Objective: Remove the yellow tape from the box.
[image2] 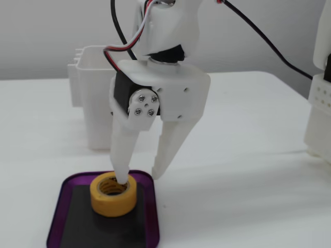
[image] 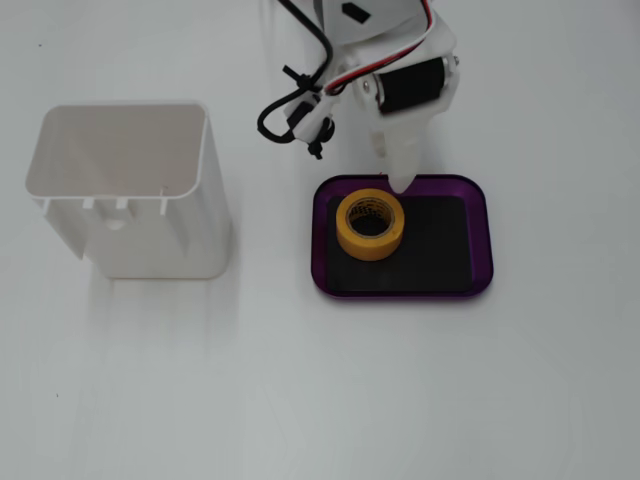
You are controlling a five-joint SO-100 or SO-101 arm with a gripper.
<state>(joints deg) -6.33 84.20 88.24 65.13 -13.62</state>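
Note:
The yellow tape (image: 370,226) (image2: 113,196) lies flat on the black floor of the purple box (image: 482,240) (image2: 58,217), at one end of it. My white gripper (image: 401,183) (image2: 138,178) hangs over that end, open and pointing down. In the side fixed view its left fingertip (image2: 122,180) sits at the roll's hole. The right fingertip (image2: 156,174) is outside the roll, over the box's rim. From above, a finger tip shows at the box's top edge, just up and right of the roll. Nothing is gripped.
A tall white plastic bin (image: 125,190) (image2: 106,95) stands left of the box in the fixed view from above, behind it in the side fixed view. A white part of the arm's base (image2: 319,103) is at the right edge. Red and black cables trail from the wrist.

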